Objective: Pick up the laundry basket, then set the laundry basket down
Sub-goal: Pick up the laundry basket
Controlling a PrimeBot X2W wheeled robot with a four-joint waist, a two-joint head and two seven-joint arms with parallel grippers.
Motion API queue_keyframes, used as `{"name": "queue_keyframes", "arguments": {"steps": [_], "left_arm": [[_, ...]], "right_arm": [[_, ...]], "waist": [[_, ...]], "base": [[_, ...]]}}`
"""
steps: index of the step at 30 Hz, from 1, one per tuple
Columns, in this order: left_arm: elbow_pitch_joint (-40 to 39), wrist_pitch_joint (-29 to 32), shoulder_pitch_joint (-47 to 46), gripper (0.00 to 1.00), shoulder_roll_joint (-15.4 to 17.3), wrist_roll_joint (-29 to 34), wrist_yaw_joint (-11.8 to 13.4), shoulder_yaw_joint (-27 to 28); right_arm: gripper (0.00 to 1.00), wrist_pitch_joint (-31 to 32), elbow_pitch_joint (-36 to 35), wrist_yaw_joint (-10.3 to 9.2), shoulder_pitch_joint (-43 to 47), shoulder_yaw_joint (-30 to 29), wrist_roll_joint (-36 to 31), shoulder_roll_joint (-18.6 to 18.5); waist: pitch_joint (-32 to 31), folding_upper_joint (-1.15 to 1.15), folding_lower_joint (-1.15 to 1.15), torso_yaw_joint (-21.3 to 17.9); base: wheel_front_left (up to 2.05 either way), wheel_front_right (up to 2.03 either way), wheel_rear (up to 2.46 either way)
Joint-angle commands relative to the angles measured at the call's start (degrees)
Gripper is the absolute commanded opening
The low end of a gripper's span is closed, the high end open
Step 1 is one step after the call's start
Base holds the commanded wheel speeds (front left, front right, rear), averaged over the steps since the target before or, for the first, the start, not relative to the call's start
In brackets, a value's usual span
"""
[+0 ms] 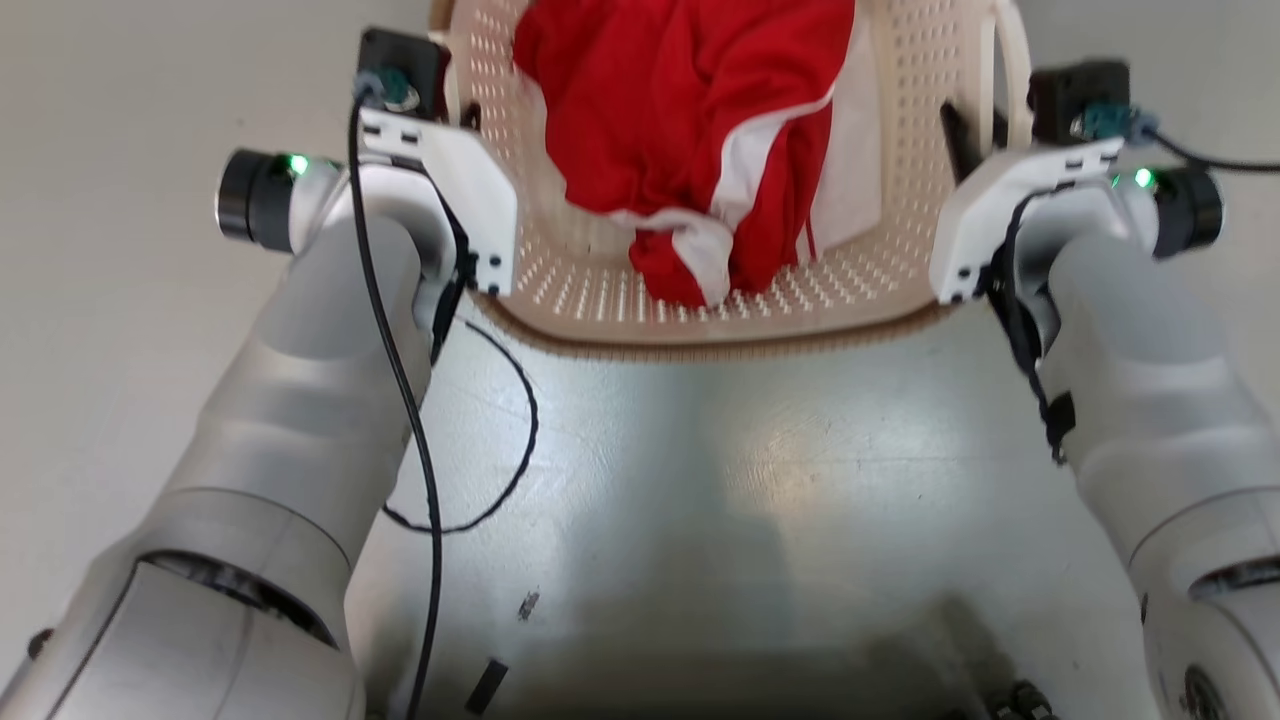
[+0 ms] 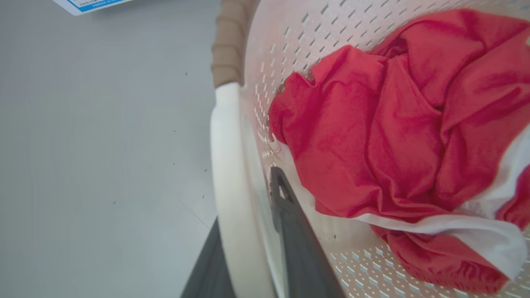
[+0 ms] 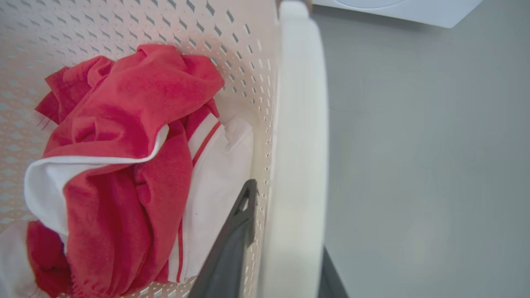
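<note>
The laundry basket (image 1: 585,290) is cream-white and perforated, with a brown rim, and sits just ahead of my base. A red and white garment (image 1: 690,130) lies bunched inside it. My left gripper (image 2: 246,203) straddles the basket's left side. One dark finger (image 2: 290,231) is inside the wall and the other is outside, and they press on the white loop handle (image 2: 225,157). My right gripper (image 3: 285,215) holds the right side the same way. Its inner finger (image 3: 232,248) lies against the wall and the white handle (image 3: 300,145) is between the jaws.
Grey floor lies on both sides of the basket. Shiny floor lies below the basket, with a loose black cable (image 1: 505,450) looping over it. A white appliance corner (image 3: 397,10) is beyond the right handle. A blue-edged label is on the appliance.
</note>
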Motion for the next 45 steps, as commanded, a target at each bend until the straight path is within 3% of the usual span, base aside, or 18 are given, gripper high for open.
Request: {"name": "queue_keyframes", "arguments": {"steps": [1, 16, 20, 29, 45], "left_arm": [[-0.7, -0.3, 1.2, 0.0, 1.9, -0.2, 0.2, -0.2], [0.0, -0.2, 12.1, 0.0, 1.9, -2.2, -0.1, -2.9], [0.1, 1.2, 19.1, 0.0, 1.9, -3.0, -0.8, -4.7], [-0.3, 3.3, 27.9, 0.0, 1.9, -5.1, -1.6, -6.9], [-4.8, 9.1, 40.9, 0.0, 1.8, -9.8, -1.7, -12.9]], "right_arm": [[0.0, 0.4, -0.2, 0.41, 3.8, 1.8, 0.5, 1.0], [0.0, 6.4, -4.0, 0.41, 17.6, 16.1, 16.3, 1.0], [0.0, 11.4, -8.6, 0.41, 24.8, 24.2, 26.7, 1.0], [0.0, 16.8, -11.2, 0.41, 31.2, 33.1, 34.1, 1.0], [0.0, 25.0, -11.0, 0.41, 40.8, 42.3, 41.0, 1.0]], "waist": [[-1.4, 0.0, 0.0, -0.2], [-15.7, 0.0, 0.0, -2.9], [-23.6, 0.0, 0.0, -4.6], [-34.2, 0.0, 0.0, -6.0], [-51.6, 0.0, 0.0, -5.8]], "base": [[0.0, 0.0, 0.0], [0.0, 0.0, 0.0], [0.0, 0.0, 0.0], [0.0, 0.0, 0.0], [0.0, 0.0, 0.0]]}}
